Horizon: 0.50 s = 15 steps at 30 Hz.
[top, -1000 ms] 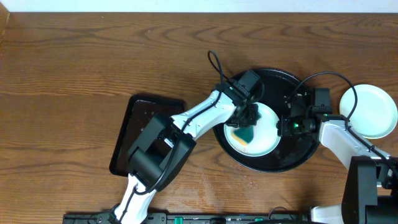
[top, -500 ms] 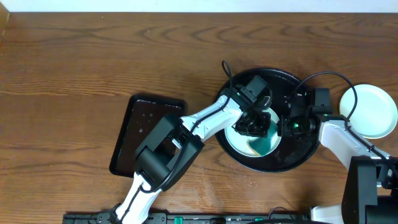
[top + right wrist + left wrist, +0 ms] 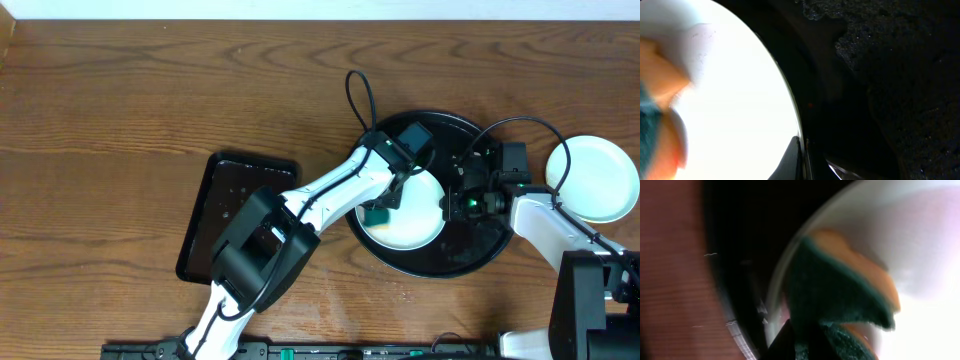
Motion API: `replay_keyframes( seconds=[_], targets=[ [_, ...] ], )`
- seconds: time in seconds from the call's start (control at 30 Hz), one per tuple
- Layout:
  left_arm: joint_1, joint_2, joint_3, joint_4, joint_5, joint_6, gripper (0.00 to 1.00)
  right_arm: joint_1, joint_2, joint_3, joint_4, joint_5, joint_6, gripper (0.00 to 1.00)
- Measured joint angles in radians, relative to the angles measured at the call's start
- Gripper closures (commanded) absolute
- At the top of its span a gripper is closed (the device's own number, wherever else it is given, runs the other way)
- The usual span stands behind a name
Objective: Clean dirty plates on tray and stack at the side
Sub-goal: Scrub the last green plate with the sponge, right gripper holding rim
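In the overhead view the left arm (image 3: 330, 190) hides the upper left edge of the plate (image 3: 418, 215) and part of the sponge (image 3: 374, 214). The left wrist view is blurred throughout. The right wrist view shows the plate glaring white, cut off at the left edge.

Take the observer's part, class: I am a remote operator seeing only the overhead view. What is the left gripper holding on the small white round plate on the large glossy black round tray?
Observer: The left wrist view shows the left gripper shut on a green-and-orange sponge at the small white round plate, near its rim.
Operator: And the right gripper?
Observer: In the right wrist view the right gripper is shut at that plate's edge, apparently pinching it.
Operator: Is the tray dry?
Observer: The large glossy black round tray shows glistening specks there, possibly droplets.
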Motion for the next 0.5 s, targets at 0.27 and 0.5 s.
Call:
replay_keyframes(
  seconds=[0.27, 0.5],
  targets=[
    [-0.009, 0.01, 0.013, 0.002, -0.105, -0.005, 0.92, 0.001, 0.0, 0.0, -0.005, -0.01, 0.018, 0.99],
    [0.028, 0.019, 0.011, 0.205, 0.265, 0.001, 0.92, 0.0, 0.0, -0.001, 0.002, 0.0, 0.019, 0.99]
  ],
)
